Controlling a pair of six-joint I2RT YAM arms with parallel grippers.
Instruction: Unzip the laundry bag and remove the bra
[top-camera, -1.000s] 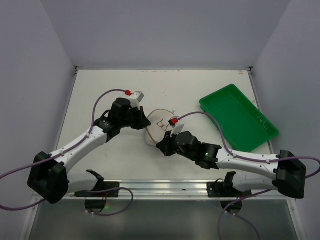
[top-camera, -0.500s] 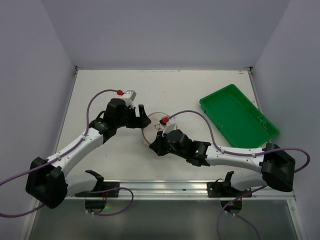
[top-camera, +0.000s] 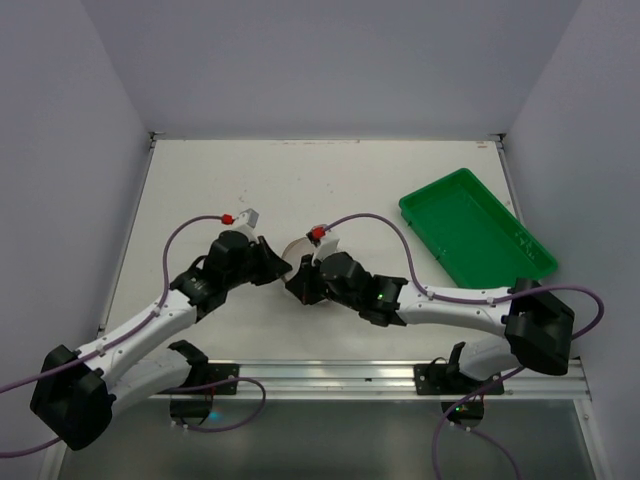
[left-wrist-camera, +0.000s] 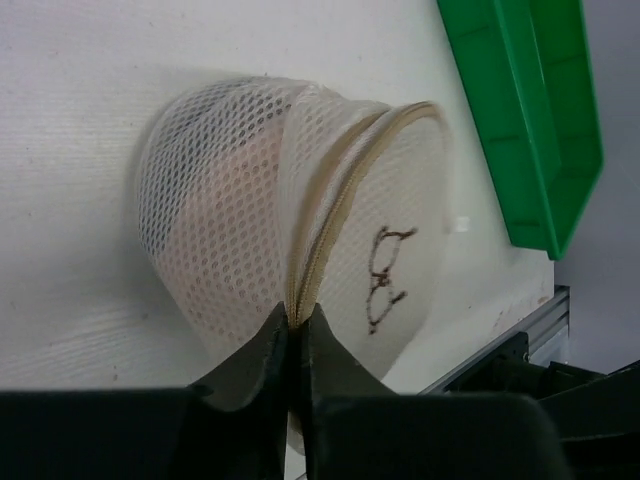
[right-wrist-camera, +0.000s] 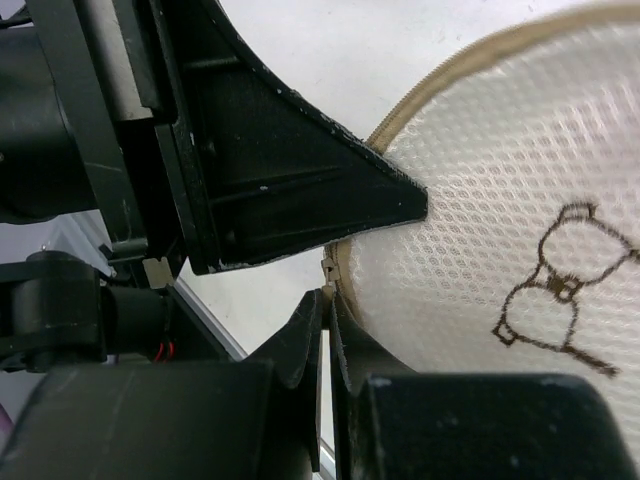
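Observation:
The laundry bag (top-camera: 298, 246) is a round cream mesh case with a tan zipper rim and a black bra outline. It stands tilted on edge between my grippers. In the left wrist view the laundry bag (left-wrist-camera: 230, 210) shows a pinkish tone through its mesh; the bra itself stays hidden inside. My left gripper (left-wrist-camera: 296, 322) is shut on the zipper rim at the bag's lower edge, and it also shows in the top view (top-camera: 277, 266). My right gripper (right-wrist-camera: 328, 298) is shut on the small zipper pull (right-wrist-camera: 327, 270) beside the bag's printed face (right-wrist-camera: 500, 210); in the top view my right gripper (top-camera: 300, 282) is close by the left one.
A green plastic tray (top-camera: 476, 232) lies at the right of the table and shows in the left wrist view (left-wrist-camera: 520, 110). The left gripper's black finger (right-wrist-camera: 300, 190) fills the upper left of the right wrist view. The table's metal front rail (top-camera: 330, 375) is at the near edge, some way from both grippers.
Both grippers and the bag have shifted left, the left gripper also toward the near edge. The left arm has drawn back, and the arms now cover most of the bag.

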